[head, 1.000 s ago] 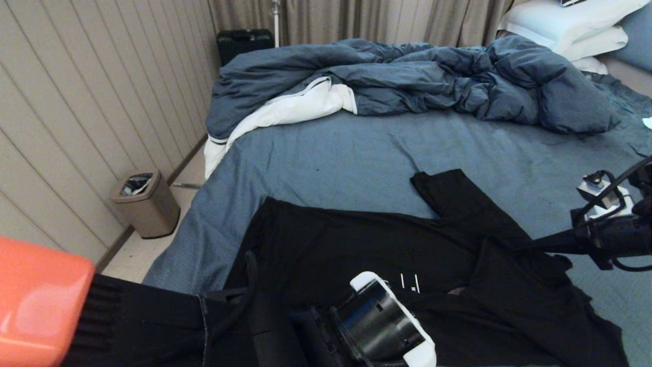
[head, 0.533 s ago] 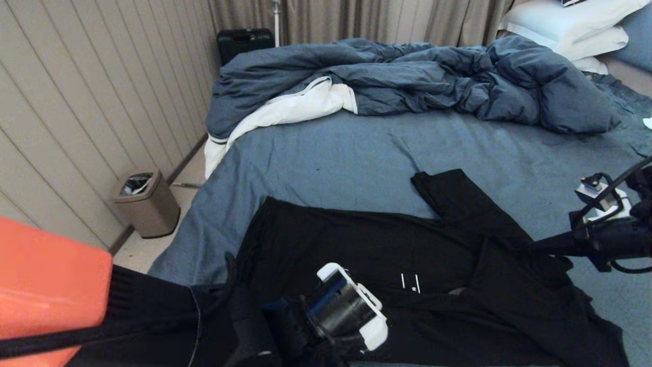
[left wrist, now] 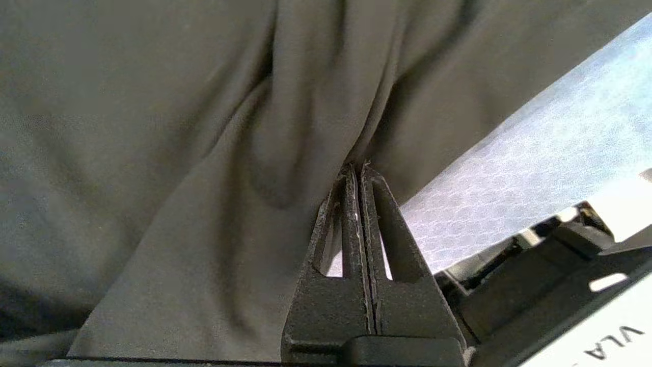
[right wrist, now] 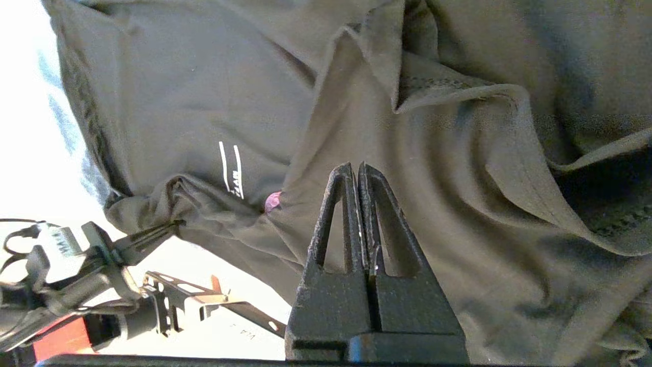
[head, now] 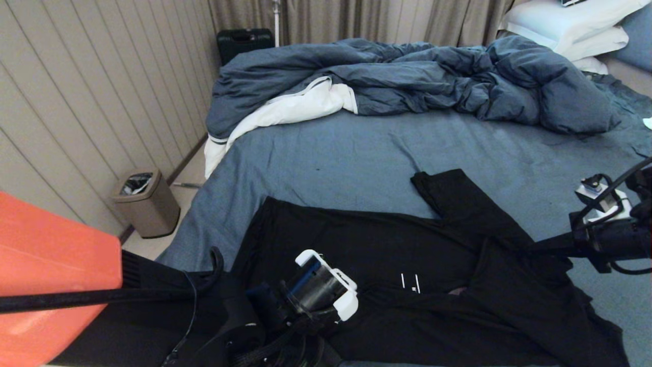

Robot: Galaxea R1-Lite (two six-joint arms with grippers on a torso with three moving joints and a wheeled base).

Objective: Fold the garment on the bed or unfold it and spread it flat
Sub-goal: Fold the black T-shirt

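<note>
1. Slate-blue sheet covers the bed (head: 336, 158), with a rumpled dark-blue duvet (head: 407, 81) heaped at the far side and white pillows (head: 570, 25) in the far right corner.
2. The black T-shirt (head: 387, 244) lies on the near part of the bed, half spread, its right side bunched in folds.
3. The left gripper (left wrist: 356, 171) is at the shirt's near edge with its fingers pinched shut on a ridge of cloth; the head view hides this grip behind the wrist.
4. The right gripper (right wrist: 356, 171) is at the shirt's right side, fingers closed; whether cloth is caught between them I cannot tell.
5. The right wrist view shows the white print plainly, and the left fingers biting the hem.
6. Judged step: drawing the hem out to flatten it. The next move likely calls for pulling evenly without dragging the whole shirt.
</note>
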